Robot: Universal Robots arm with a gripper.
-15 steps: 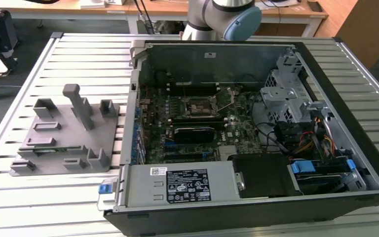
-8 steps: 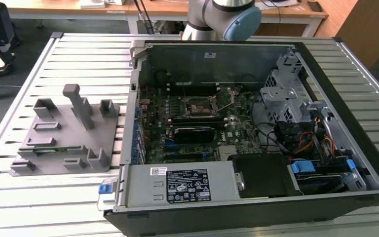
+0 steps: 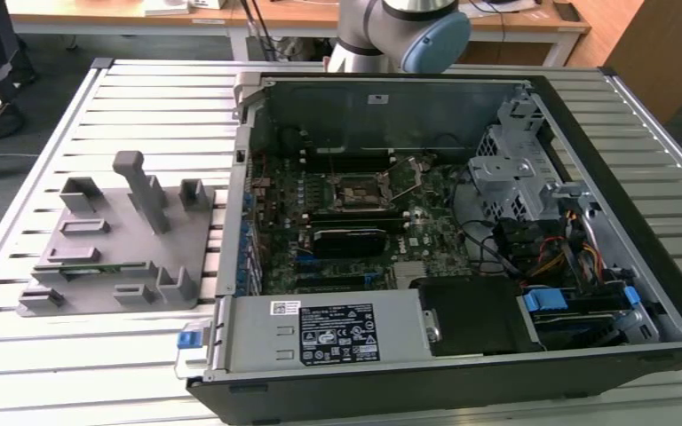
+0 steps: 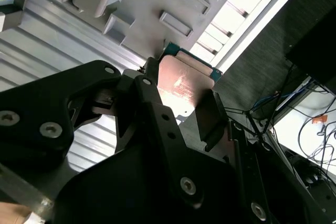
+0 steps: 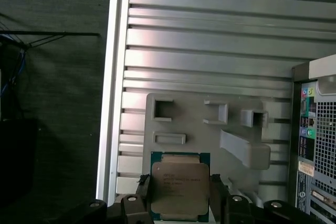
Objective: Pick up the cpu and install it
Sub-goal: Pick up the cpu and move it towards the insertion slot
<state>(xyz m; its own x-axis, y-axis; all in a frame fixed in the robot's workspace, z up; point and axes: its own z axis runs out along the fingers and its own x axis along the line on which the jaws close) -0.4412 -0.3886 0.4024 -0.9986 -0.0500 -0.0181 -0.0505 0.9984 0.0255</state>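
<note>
In the first wrist view, the black pincer [image 5: 180, 190] was clenched on two opposite edges of the small flat square silver-topped cpu [image 5: 180, 179], holding it level above the grey plastic fixture [image 5: 210, 129] on the slatted metal counter [image 5: 210, 40], probably to spare its faces.

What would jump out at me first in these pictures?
The shiny square cpu catches the eye first, pinched in the black gripper in both wrist views, with the grey fixture behind it. In the exterior view, the big open computer case lies on the slatted metal table, its motherboard showing, to the exterior view's right of that fixture.
</note>
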